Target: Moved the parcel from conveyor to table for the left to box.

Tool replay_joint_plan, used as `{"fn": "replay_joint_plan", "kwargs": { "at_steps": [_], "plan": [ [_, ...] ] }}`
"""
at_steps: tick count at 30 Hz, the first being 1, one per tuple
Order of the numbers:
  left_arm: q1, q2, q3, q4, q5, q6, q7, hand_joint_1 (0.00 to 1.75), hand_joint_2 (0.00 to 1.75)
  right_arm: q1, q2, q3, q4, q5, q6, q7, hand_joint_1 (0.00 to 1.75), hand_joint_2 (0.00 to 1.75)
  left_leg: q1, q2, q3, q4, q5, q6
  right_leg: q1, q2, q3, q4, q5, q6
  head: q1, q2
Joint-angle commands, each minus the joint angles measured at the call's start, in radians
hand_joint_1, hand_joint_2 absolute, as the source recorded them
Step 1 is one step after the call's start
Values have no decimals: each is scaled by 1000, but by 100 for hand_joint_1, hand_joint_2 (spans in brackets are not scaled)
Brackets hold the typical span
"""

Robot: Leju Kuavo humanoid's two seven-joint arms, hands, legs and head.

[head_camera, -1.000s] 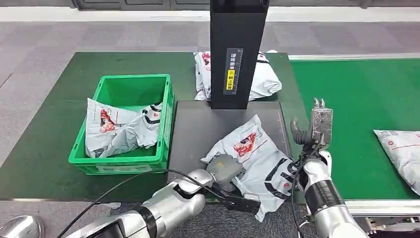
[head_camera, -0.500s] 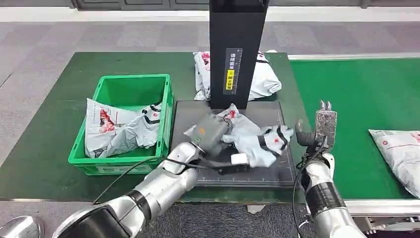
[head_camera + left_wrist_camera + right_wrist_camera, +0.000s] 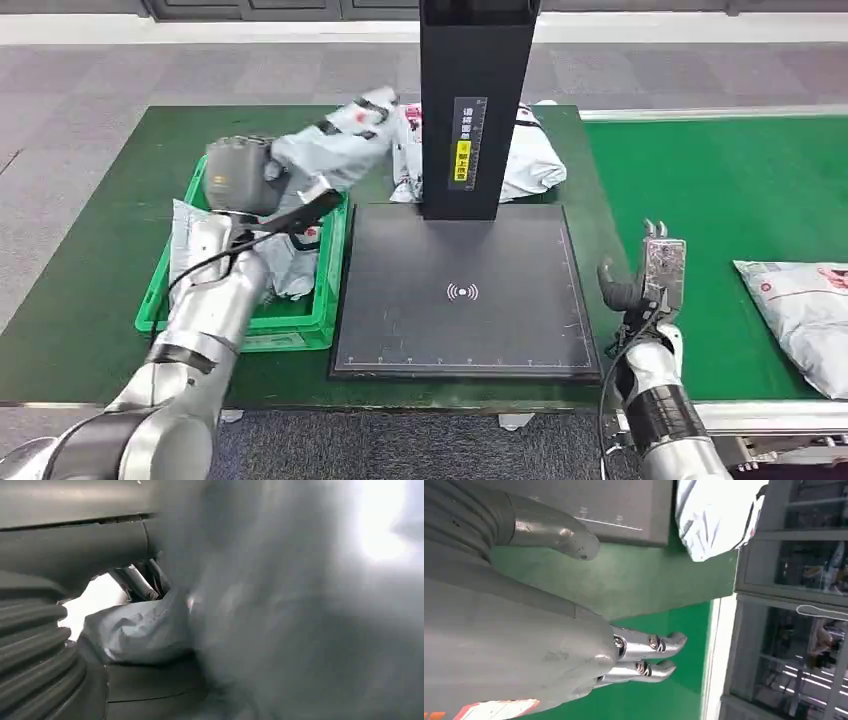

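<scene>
Since the earlier frame, the left robot hand [image 3: 240,175] has swung from the black scanner pad [image 3: 465,290] up toward 10 o'clock, carrying the grey parcel [image 3: 335,145] with it; the pad now lies bare. That hand grips the crumpled parcel in the air above the far rim of the green crate [image 3: 335,265], where other grey parcels [image 3: 290,265] lie. On the green surface [image 3: 90,290], another parcel [image 3: 530,160] sits behind the black post [image 3: 475,100]. At 4 o'clock, the right robot hand [image 3: 650,270] hovers empty, fingers apart, beside the pad, near a parcel [image 3: 800,310] on the conveyor [image 3: 720,190].
</scene>
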Motion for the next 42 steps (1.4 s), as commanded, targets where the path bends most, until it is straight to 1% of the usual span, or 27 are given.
{"fn": "replay_joint_plan", "kwargs": {
  "at_steps": [1, 2, 3, 4, 5, 6, 8, 9, 10, 11, 12, 14, 15, 16, 20, 21, 22, 24, 25, 26, 27, 29, 31, 33, 34, 39, 42],
  "plan": [
    [22, 102, 221, -124, -158, -2, 103, 175, 175, 27, -25, -7, -66, -19, 23, 52, 0, 175, 0, 5, 1, 0, -1, 0, 1, 0, 0, 0, 0, -1, 0, 0],
    [22, 102, 221, -124, -158, -2, 103, 175, 175, 27, -25, -7, -66, -19, 23, 52, 0, 175, 0, 6, 2, 0, -2, 0, 1, 0, 2, -1, -1, -1, 0, 0],
    [50, 147, 90, -119, -98, -2, 212, 175, 175, 38, -25, -3, -74, -19, 24, 56, 0, 175, 0, 5, 2, -1, -1, 0, 0, 0, 1, -1, 0, -1, 0, 0],
    [61, 156, 107, -98, -121, -2, 204, 175, 175, 47, -25, -1, -85, -18, 23, 58, 0, 175, 0, 5, 2, -1, -1, 0, 1, -1, 2, -1, 0, -1, 0, 0],
    [54, 179, 56, -54, -131, -2, 264, 175, 175, 49, -24, 0, -89, -19, 24, 59, 0, 175, -1, 3, 2, -1, -1, 0, 0, 0, 1, -1, 0, -1, 0, 0],
    [45, 183, 47, 15, -151, -2, 290, 175, 175, 49, -25, 2, -88, -23, 23, 63, 0, 175, 0, 6, 4, -2, -1, 0, 1, 1, 3, -2, 0, -1, 0, 0],
    [45, 183, 47, 15, -151, -2, 290, 175, 175, 49, -25, 2, -88, -23, 23, 63, 0, 175, 0, 2, 3, -2, 0, 0, 1, -4, 4, -2, -1, -1, 0, 0],
    [45, 183, 47, 15, -151, -2, 290, 175, 175, 49, -25, 2, -88, -23, 23, 63, 0, 175, 0, 2, 2, -1, 0, 0, 1, -3, 2, -1, -1, -1, 0, 0],
    [14, 197, -19, 85, -126, -2, 343, 33, 175, 47, -25, -15, -89, 2, 38, 77, 0, 175, 0, 1, 1, -1, 0, 0, 0, -2, 1, -1, 0, -1, 0, 0],
    [24, 208, -58, 99, -190, -2, 395, 0, 175, 47, -25, -8, -90, 1, 45, 77, 0, 175, 0, 3, 2, -1, -1, 0, 1, -3, 2, -1, -1, -1, 0, 0],
    [-2, 204, -56, 209, -140, -2, 334, 0, 175, 45, -26, -5, -89, -1, 49, 78, 0, 175, 0, 2, 2, -1, 0, 0, 1, -6, 3, -1, -1, -2, 0, 0],
    [-17, 205, -58, 257, -128, -2, 326, 0, 175, 45, -28, -3, -90, -4, 50, 79, 0, 175, 0, 1, 4, -2, 0, 0, 1, -6, 5, -2, -1, -2, 0, 0],
    [-55, 183, -62, 398, -76, -20, 245, 0, 175, 51, -35, 0, -108, -6, 55, 86, 0, 175, 0, 2, 3, -1, 0, 0, 1, -4, 3, -2, -1, -1, 0, 0],
    [-53, 167, -54, 404, -44, -31, 190, 0, 175, 55, -35, -2, -116, -7, 57, 89, 0, 175, -1, 0, 1, -1, 0, 0, 0, -5, 3, -1, -1, -1, 0, 0],
    [-40, 98, -29, 394, 136, -279, -80, 0, 175, 54, -43, -6, -142, 6, 86, 123, 0, 175, -1, -2, 2, 0, 0, 0, 0, -7, 4, -2, -1, -1, 0, 0],
    [-37, 88, -34, 385, 145, -289, -85, 0, 175, 51, -44, -9, -142, 8, 88, 125, 0, 175, -1, -1, 0, 0, 0, 0, 0, -4, 2, -1, -1, 0, 0, 0],
    [-37, 88, -34, 385, 145, -289, -85, 0, 175, 51, -44, -9, -142, 8, 88, 125, 0, 175, -1, 0, 1, 0, 0, 0, 0, -6, 3, -2, -1, -1, 0, 0],
    [-32, 86, -50, 366, 168, -309, -88, 0, 175, 51, -43, -15, -142, 12, 95, 128, 0, 175, -1, -1, 0, 1, 0, 0, 0, -6, 1, -1, -1, 0, 0, 0],
    [-31, 81, -48, 357, 249, -395, -146, 0, 175, 51, -41, -21, -141, 17, 103, 129, 0, 175, 0, 0, 1, 1, -1, 0, 0, -6, 2, -1, -1, -1, 0, 0],
    [-29, 77, -53, 351, 278, -427, -167, 0, 175, 48, -43, -25, -139, 18, 106, 129, 0, 175, 0, -1, 0, 1, -1, 0, 1, -6, 2, -2, -1, -1, 0, 0],
    [-27, 68, -59, 339, 342, -503, -213, 0, 175, 42, -47, -28, -132, 18, 114, 129, 0, 175, 0, 0, 2, 1, -1, 0, 1, -7, 3, -2, -1, -1, 0, 0],
    [-16, 61, -90, 309, 425, -564, -246, 0, 175, 37, -54, -31, -120, 18, 127, 128, 0, 175, -1, 0, 0, 1, 0, 0, 0, -3, 0, -1, 0, 0, 0, 0],
    [-14, 66, -135, 289, 527, -661, -281, 0, 175, 29, -64, -30, -105, 15, 139, 126, 0, 175, -1, 0, 0, 1, 0, 0, 0, -5, 0, -1, -1, -1, 0, 0],
    [-15, 71, -160, 280, 587, -720, -294, 0, 175, 23, -68, -29, -96, 11, 145, 123, 0, 175, 0, -1, -1, 1, 0, 0, 0, -6, 1, -1, -1, -1, 0, 0],
    [-14, 76, -178, 268, 650, -785, -299, 0, 175, 24, -66, -30, -98, 9, 150, 120, 0, 175, 0, -1, 0, 1, 0, 0, 1, -8, 2, -1, -1, -1, 0, 0],
    [-3, 80, -198, 258, 855, -914, -275, 0, 175, 75, -43, -29, -152, 25, 150, 129, 0, 175, 0, -1, 1, 0, -1, 0, 1, -6, 3, -2, -1, -1, 0, 0],
    [-4, 83, -201, 265, 882, -938, -268, 0, 175, 62, -36, -25, -140, 33, 151, 138, 0, 175, 0, -1, 1, 0, -1, 0, 1, -5, 3, -2, -1, -1, 0, 0]
  ]
}}
